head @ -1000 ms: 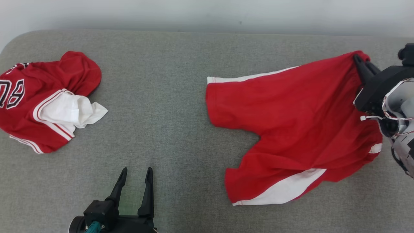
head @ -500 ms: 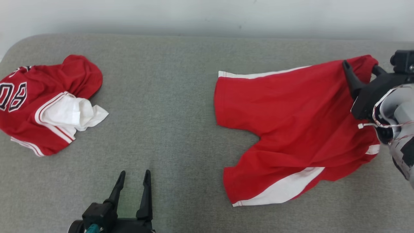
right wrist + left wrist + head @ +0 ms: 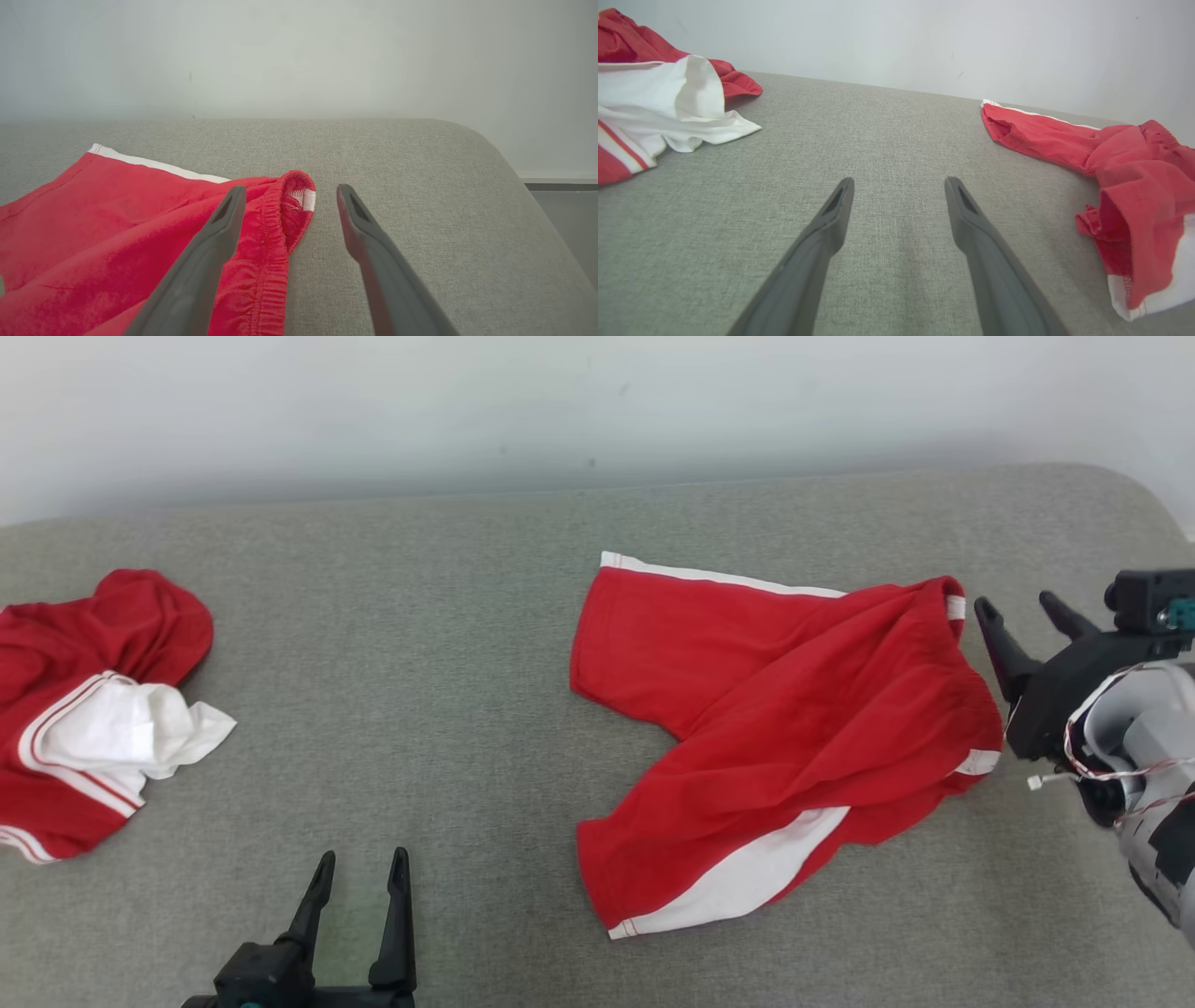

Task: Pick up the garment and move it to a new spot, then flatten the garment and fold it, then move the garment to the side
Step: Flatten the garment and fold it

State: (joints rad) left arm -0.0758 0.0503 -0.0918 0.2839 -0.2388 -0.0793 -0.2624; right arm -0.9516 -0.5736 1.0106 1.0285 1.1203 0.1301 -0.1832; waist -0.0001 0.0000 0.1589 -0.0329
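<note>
1. A wide grey woven-fabric padded surface (image 3: 420, 663) with rounded corners is seen stretching across the head view. It is also seen beneath the fingers in the left wrist view (image 3: 896, 140) and the right wrist view (image 3: 397, 149).
2. A plain pale wall (image 3: 560, 401) is seen behind the far edge of the surface.
3. A pair of red fabric shorts with white side stripes (image 3: 775, 709) is laid on the right half of the surface, rumpled and not flattened. The two leg openings are pointed towards the middle of the surface, and the gathered elastic waistband is turned towards the right edge. One leg is seen nearer the wall and the other nearer the robot. The shorts are also seen at the right of the left wrist view (image 3: 1134, 186) and at the lower left of the right wrist view (image 3: 93, 224).
4. A crumpled red jersey with white lining and red-and-white striped trim (image 3: 84, 728) is heaped at the far left of the surface, well apart from the shorts. It is seen at the upper left of the left wrist view (image 3: 654, 102).
5. The right gripper (image 3: 1015, 602) is held just beside the waistband end of the shorts, with its two dark fingers spread apart and nothing clasped between them. In the right wrist view (image 3: 290, 189), the waistband corner is seen past the fingertips.
6. The left gripper (image 3: 364, 854) is held near the bottom edge of the head view, over bare grey fabric between the two garments. Its fingers are spread and nothing is held, as is shown in the left wrist view (image 3: 900, 179).
</note>
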